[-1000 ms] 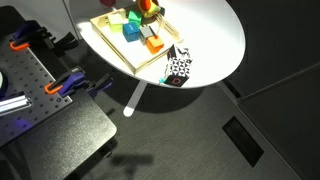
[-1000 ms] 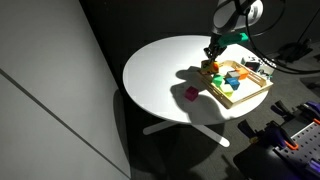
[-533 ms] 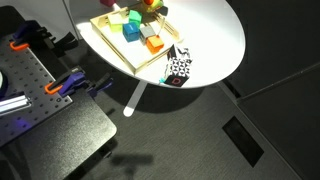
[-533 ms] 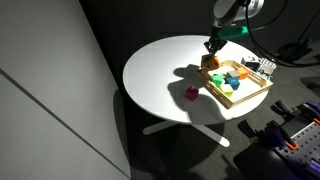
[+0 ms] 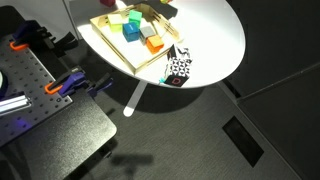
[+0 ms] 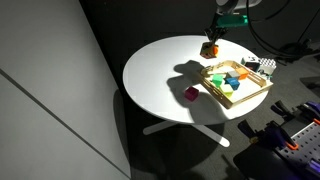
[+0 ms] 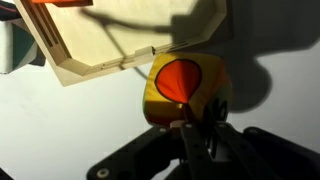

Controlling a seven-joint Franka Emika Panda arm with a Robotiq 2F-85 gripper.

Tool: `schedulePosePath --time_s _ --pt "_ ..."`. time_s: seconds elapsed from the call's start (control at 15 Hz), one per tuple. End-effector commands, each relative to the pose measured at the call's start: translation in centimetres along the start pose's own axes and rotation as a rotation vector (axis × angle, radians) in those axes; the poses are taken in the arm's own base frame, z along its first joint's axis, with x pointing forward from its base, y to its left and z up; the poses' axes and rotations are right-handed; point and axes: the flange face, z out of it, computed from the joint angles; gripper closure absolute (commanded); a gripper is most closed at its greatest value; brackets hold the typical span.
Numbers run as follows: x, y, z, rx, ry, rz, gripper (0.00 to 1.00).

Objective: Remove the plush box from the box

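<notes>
now: I'm holding the plush box [image 7: 183, 88] up in the gripper [image 7: 197, 118], jaws pinching its sides | where: just outside the box [image 7: 100, 45], which is sitting at 10 o'clock in wrist view | tip: I'm planning on lowering slow onto bare table [image 6: 160, 70], then opening

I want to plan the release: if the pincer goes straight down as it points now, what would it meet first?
Probably the round white table, outside the corner of the pale wooden tray. The soft orange-and-yellow cube that the pincer grips would touch first; height above the table is unclear.
</notes>
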Motion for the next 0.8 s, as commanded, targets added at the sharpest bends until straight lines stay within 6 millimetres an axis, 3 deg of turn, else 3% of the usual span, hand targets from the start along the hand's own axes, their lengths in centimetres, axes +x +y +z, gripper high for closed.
schedulePosePath --time_s 0.0,0.47,0.73 --pt "1.0 0.0 -0.9 0.013 0.042 0.047 0.59" --pt "-0.5 -0.3 -2.1 0.022 -0.008 0.017 0.04" --pt "-2.3 -0.5 -3.0 0.001 -0.155 -0.024 0.0"
